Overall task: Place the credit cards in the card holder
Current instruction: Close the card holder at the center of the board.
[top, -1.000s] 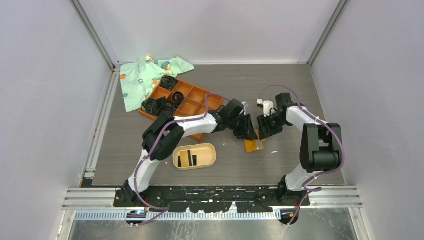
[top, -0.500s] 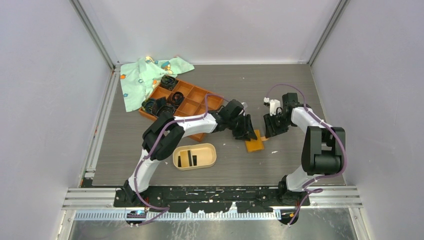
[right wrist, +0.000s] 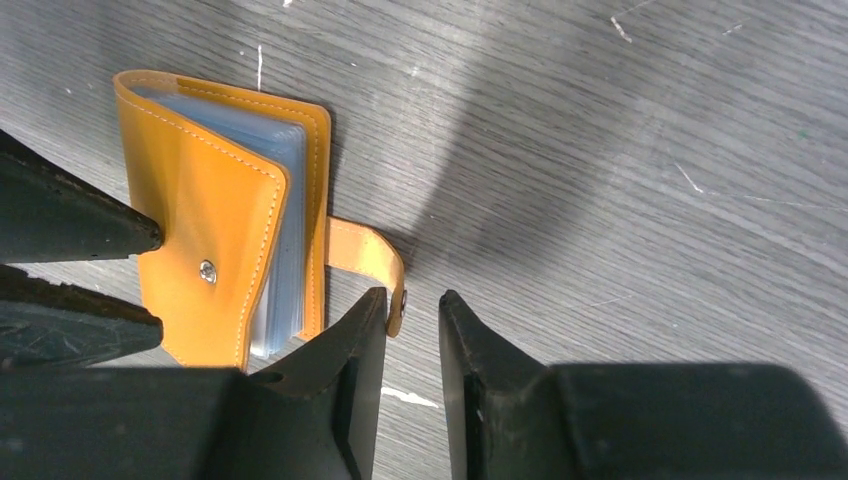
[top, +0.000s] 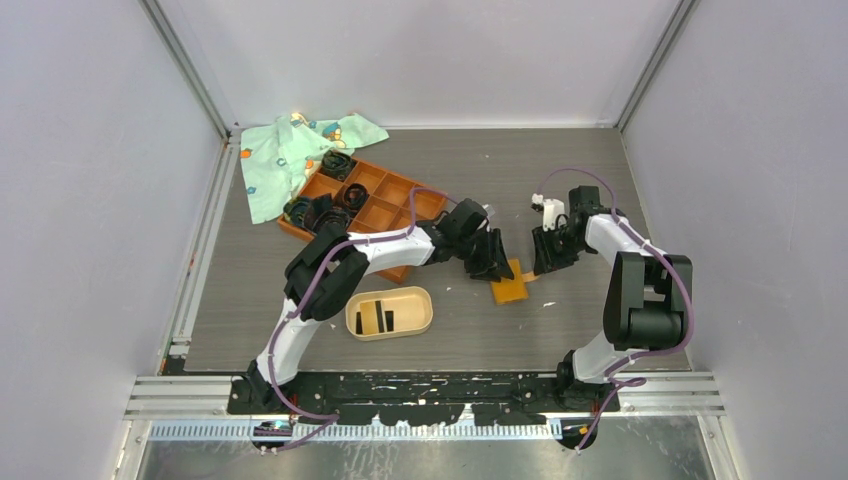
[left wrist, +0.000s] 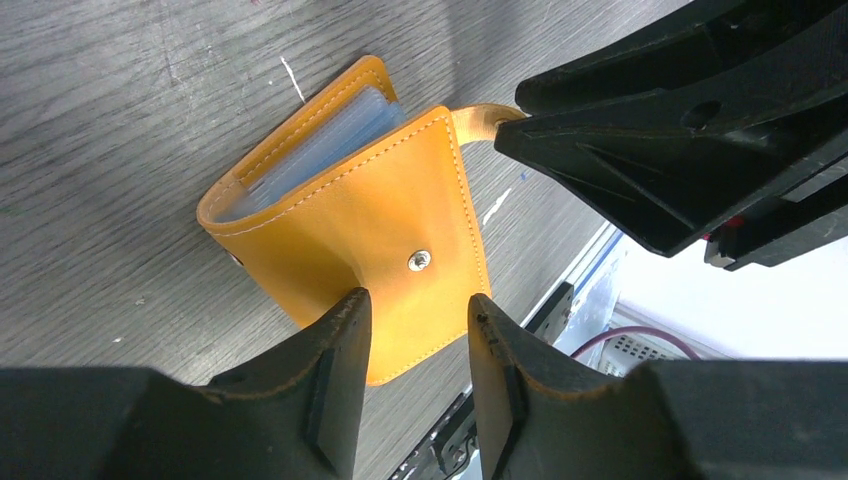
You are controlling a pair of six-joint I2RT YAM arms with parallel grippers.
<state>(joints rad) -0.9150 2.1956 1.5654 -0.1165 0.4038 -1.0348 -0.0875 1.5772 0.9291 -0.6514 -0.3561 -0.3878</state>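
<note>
Here, L gripper (left wrist: 417,298) & R gripper (right wrist: 412,297) at orange wallet (left wrist: 350,200), jaws apart.

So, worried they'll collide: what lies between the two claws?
The square orange snap-button wallet: its front flap sits at the left claw, and its strap reaches the right claw. Both wrist views show it.
</note>
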